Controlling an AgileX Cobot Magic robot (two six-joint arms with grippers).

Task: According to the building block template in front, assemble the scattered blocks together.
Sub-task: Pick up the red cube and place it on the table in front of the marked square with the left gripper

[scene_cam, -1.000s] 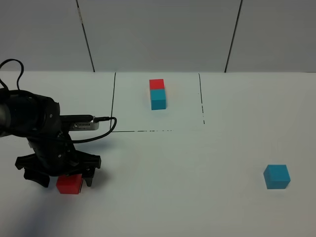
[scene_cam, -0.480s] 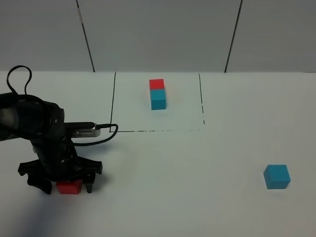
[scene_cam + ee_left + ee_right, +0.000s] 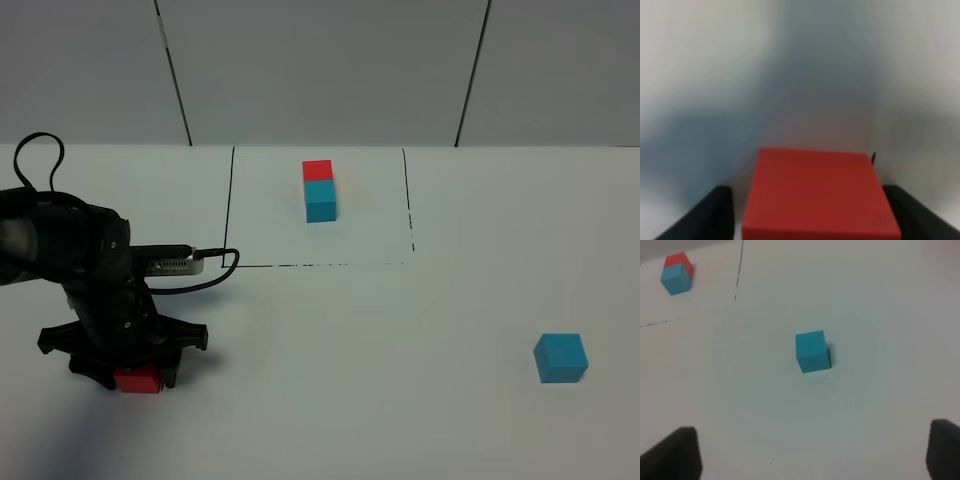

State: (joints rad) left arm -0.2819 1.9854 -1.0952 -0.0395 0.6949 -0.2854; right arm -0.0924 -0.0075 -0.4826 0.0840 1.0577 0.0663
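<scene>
Red matte cube (image 3: 817, 200), one of the scattered blocks, sits on the white counter (image 3: 400, 330) directly between the fingers (image 3: 715, 215) of the left claw (image 3: 133, 370). That claw stands narrow, its dark fingers just beside two opposite faces of the cube. A thin pale sliver shows at one side, so I cannot tell whether the grip is firm. The step in hand, as I judge it, is taking hold of this red cube.

The right claw (image 3: 812, 450) hangs with its fingers spread wide and nothing between them. The cyan cube (image 3: 812, 351) lies ahead of it, apart from both fingers and well apart from the red one. Farthest from both claws is the building block template (image 3: 320, 190), red joined to cyan in one short bar, inside a box of thin black lines (image 3: 232, 205).

Next, the left claw needs a sure pinch and a level lift. It then needs to carry the red cube toward the cyan cube so that a red face meets a cyan face squarely, as the template shows.
</scene>
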